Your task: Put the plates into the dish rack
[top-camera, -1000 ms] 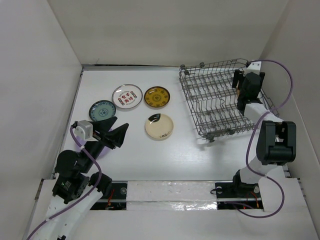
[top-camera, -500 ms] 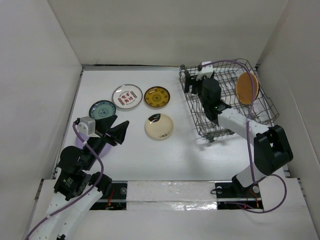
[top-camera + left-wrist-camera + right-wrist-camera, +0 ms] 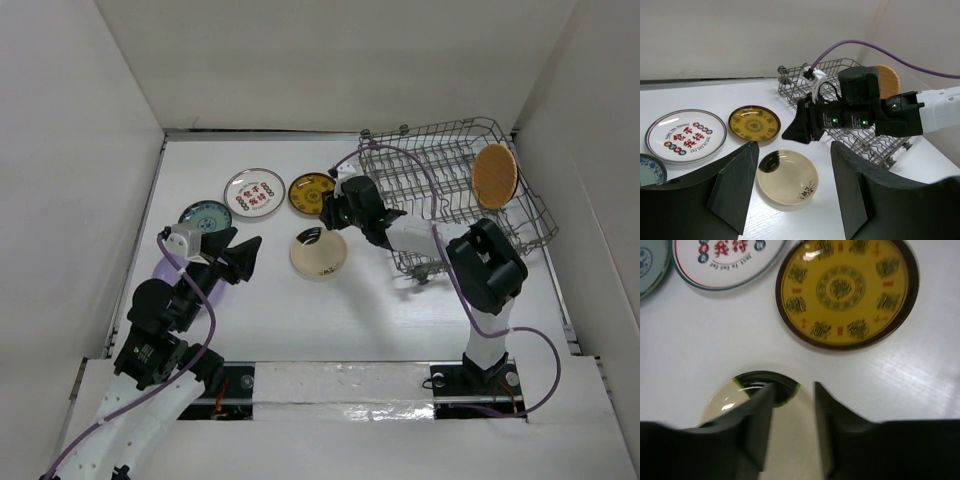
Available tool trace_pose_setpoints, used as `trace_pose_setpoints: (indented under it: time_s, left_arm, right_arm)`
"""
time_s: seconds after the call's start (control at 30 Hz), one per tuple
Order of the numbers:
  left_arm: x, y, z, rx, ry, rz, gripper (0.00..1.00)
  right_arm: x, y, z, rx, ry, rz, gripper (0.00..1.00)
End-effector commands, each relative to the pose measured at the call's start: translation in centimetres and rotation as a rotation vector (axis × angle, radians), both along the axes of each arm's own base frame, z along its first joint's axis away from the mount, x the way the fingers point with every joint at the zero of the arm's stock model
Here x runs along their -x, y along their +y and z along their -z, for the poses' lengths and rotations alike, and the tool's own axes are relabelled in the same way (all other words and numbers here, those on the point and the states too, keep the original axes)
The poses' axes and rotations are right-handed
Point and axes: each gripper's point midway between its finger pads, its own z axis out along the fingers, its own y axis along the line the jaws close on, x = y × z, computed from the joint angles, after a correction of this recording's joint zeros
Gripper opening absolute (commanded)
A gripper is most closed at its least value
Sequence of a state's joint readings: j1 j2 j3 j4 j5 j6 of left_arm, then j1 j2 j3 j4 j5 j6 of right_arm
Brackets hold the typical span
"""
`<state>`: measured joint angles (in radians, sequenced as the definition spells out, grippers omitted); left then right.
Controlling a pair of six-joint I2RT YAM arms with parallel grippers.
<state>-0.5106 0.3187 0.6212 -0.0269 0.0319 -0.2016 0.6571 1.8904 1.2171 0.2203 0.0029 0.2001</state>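
While our left pincer [image 3: 792,150] hangs released and empty at the near left, our right pincer [image 3: 794,386] hovers above the far rim of the cream round plate with a black smear [image 3: 318,258]; it pinches nothing. An orange-tan round plate [image 3: 494,175] stands upright in the grey wire dish rack [image 3: 430,165] at the far right.

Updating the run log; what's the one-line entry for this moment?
left pincer: open, empty | right pincer: open above cream plate rim | dish rack: orange plate standing
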Motion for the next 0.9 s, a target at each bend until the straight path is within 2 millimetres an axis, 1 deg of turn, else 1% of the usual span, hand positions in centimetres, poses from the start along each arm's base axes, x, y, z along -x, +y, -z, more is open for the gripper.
trace_pose_setpoints:
  time_s: [0.0,0.03,0.07,0.1,0.13,0.17,0.2,0.27,0.33,0.4,0.5,0.63,0.67,0.7,0.73,0.8,0.87]
  left_arm:
    - [-0.6,0.0,-0.6,0.005,-0.029,-0.02,0.56]
    - [-0.8,-0.1,-0.3,-0.002,-0.021,-0.019,0.56]
    - [-0.9,-0.1,-0.2,-0.007,-0.016,-0.02,0.56]
    - [-0.9,-0.1,-0.3,-0.006,-0.014,-0.02,0.56]
    - [-1.0,-0.3,-0.2,-0.011,-0.01,-0.014,0.56]
    - [-1.0,-0.3,-0.3,-0.009,-0.012,-0.012,0.56]
    - [-1.0,-0.3,-0.3,-0.01,-0.013,-0.013,0.56]
    - [-1.2,-0.4,-0.1,-0.014,-0.007,-0.017,0.56]
    - [-1.3,-0.5,0.1,-0.021,0.0,-0.01,0.56]
    - [-1.2,-0.6,0.0,-0.019,-0.002,-0.004,0.56]
    - [-1.3,-0.4,-0.1,-0.018,-0.005,-0.014,0.56]
    - [-1.0,-0.6,-0.1,-0.019,-0.007,0.001,0.56]
    - [-1.0,-0.5,-0.3,-0.014,-0.013,-0.001,0.56]
    - [-1.0,-0.4,-0.3,-0.011,-0.015,-0.011,0.56]
    - [-1.0,-0.3,-0.3,-0.01,-0.016,-0.013,0.56]
    - [-0.9,-0.4,-0.2,-0.012,-0.014,-0.004,0.56]
    - [-0.6,-0.5,-0.6,-0.006,-0.025,0.007,0.56]
  right_arm:
    - [0.4,1.7,-0.6,-0.05,0.044,-0.06,0.51]
    - [0.4,1.4,0.0,-0.048,0.069,-0.065,0.59]
    - [0.5,1.5,0.2,-0.045,0.081,-0.073,0.66]
    - [0.4,1.2,0.7,-0.035,0.103,-0.073,0.67]
    - [0.5,0.8,1.7,-0.018,0.134,-0.079,0.7]
    - [0.8,0.8,2.3,-0.014,0.15,-0.088,0.71]
    - [0.8,0.3,2.9,-0.009,0.169,-0.087,0.71]
    - [1.5,0.4,3.7,-0.01,0.199,-0.105,0.71]
    - [1.5,-0.4,4.7,0.009,0.214,-0.092,0.71]
    - [1.9,-0.5,5.4,0.022,0.234,-0.096,0.7]
    - [2.6,-0.3,5.9,0.013,0.26,-0.12,0.68]
    - [3.5,0.5,6.5,-0.012,0.29,-0.185,0.62]
    - [3.7,0.6,6.5,-0.02,0.295,-0.192,0.51]
    - [3.9,0.9,6.5,-0.033,0.3,-0.205,0.44]
    - [4.0,1.2,6.4,-0.052,0.301,-0.212,0.4]
    - [4.3,1.7,5.9,-0.079,0.304,-0.245,0.39]
    - [4.3,1.8,5.8,-0.082,0.304,-0.249,0.39]
